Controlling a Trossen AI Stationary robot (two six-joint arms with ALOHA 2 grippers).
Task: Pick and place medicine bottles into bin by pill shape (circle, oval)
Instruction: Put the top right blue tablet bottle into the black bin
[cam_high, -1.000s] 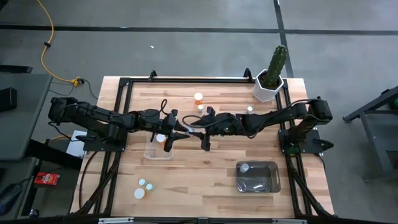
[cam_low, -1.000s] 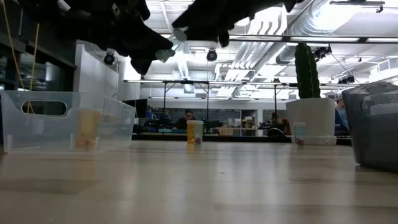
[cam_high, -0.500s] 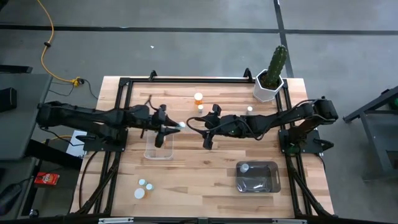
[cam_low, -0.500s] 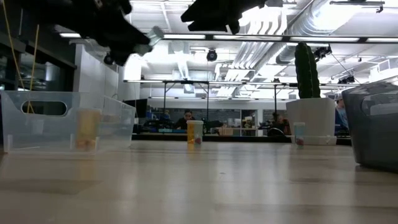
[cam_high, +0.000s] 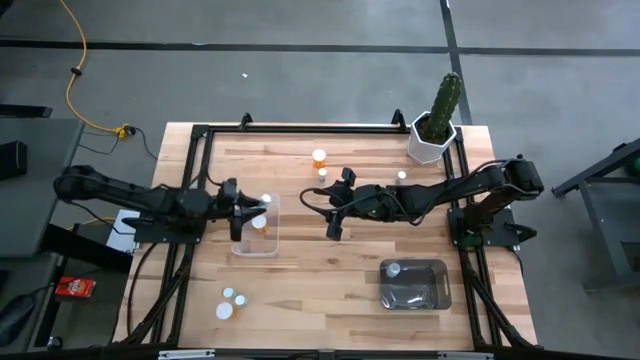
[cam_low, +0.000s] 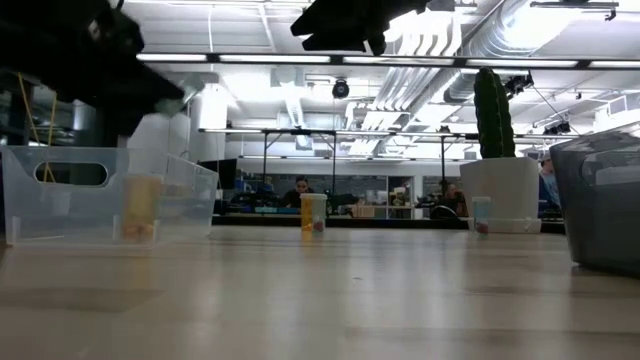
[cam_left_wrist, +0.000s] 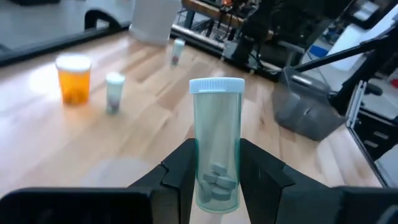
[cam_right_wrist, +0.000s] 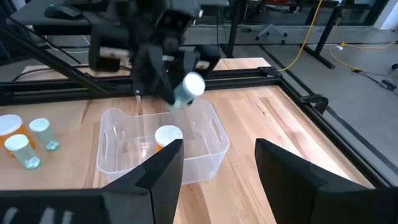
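Note:
My left gripper (cam_high: 247, 208) is shut on a pale clear-green pill bottle (cam_left_wrist: 216, 149) with a white cap (cam_high: 265, 201), held over the clear bin (cam_high: 255, 243). An orange bottle (cam_high: 262, 223) stands in that bin. My right gripper (cam_high: 336, 205) is open and empty above the table's middle, right of the clear bin. Three bottles (cam_high: 319, 157) (cam_high: 322, 173) (cam_high: 401, 176) stand at the far side, and three more (cam_high: 229, 301) at the near left. One bottle (cam_high: 393, 268) is in the grey bin (cam_high: 425, 295). My left gripper pinches the bottle's lower body (cam_left_wrist: 214, 186) between its two fingers (cam_left_wrist: 181, 171), near the base end. The fingers come about level from the table's left and lie along the bottle. The capped end (cam_left_wrist: 216, 86) sticks out past the fingertips toward the table's right, clear above the bin.
A white pot with a green cactus (cam_high: 437, 125) stands at the far right corner. The black frame rails (cam_high: 200, 140) run along the table's edges. Bare wood lies between the two bins.
My left gripper has carried the pale bottle toward the table's left edge, away from my right gripper, to above the clear bin. My right gripper drew back a little toward the right and up, then kept still.

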